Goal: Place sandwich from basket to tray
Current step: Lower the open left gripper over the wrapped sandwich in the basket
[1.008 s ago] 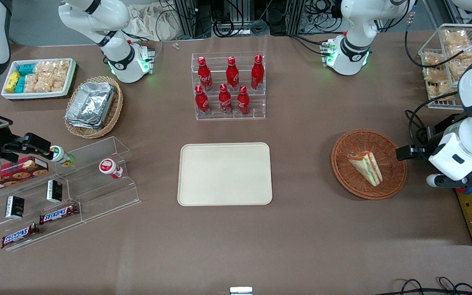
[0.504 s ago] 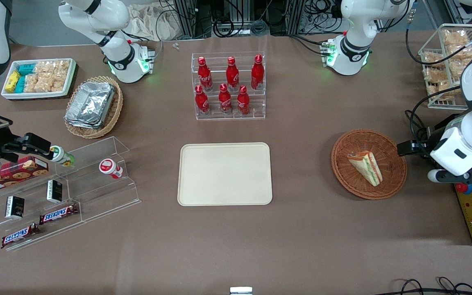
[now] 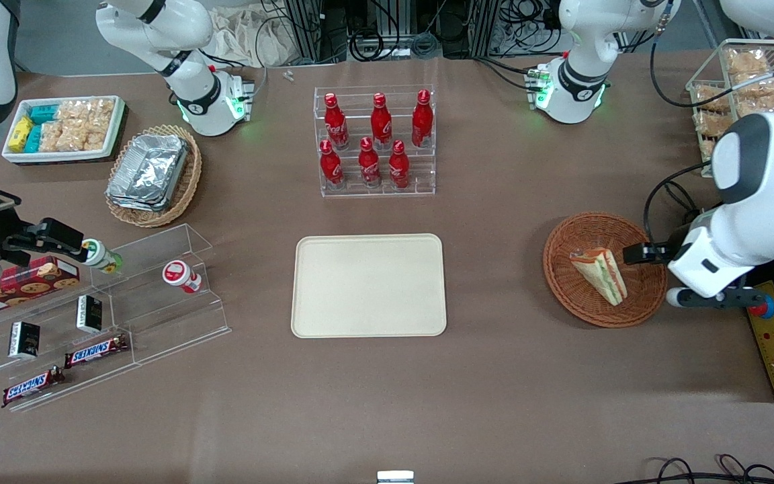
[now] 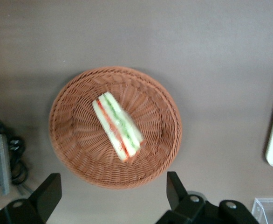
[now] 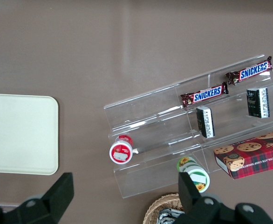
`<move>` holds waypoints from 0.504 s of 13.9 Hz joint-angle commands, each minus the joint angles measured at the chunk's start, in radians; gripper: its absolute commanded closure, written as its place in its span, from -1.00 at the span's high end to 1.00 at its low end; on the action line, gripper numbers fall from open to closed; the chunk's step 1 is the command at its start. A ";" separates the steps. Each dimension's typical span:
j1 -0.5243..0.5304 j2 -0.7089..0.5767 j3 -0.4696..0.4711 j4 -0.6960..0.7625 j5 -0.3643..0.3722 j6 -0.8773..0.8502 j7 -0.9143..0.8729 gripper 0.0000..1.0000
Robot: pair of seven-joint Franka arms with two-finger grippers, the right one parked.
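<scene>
Fingers (image 4: 48, 193) spread wide and empty, the left gripper (image 4: 111, 196) hovers over the basket's (image 3: 642, 306) rim at the working arm's end of the table; the sandwich (image 3: 600, 274) lies inside, well apart from the tray (image 3: 368, 285).

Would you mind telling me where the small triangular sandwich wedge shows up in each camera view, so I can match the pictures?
Front view: the small triangular sandwich wedge lies in the round reddish-brown wicker basket, toward the working arm's end of the table; the open end effector is beside it.
Left wrist view: sandwich mid-basket, end effector wide open.
Right wrist view: not in it.
Shared landmark: the basket.
</scene>
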 commanded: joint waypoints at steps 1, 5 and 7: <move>-0.004 -0.056 -0.006 -0.140 -0.009 0.103 -0.100 1.00; -0.014 -0.047 -0.012 -0.247 -0.008 0.228 -0.215 0.99; -0.015 -0.027 -0.014 -0.295 -0.008 0.293 -0.249 0.99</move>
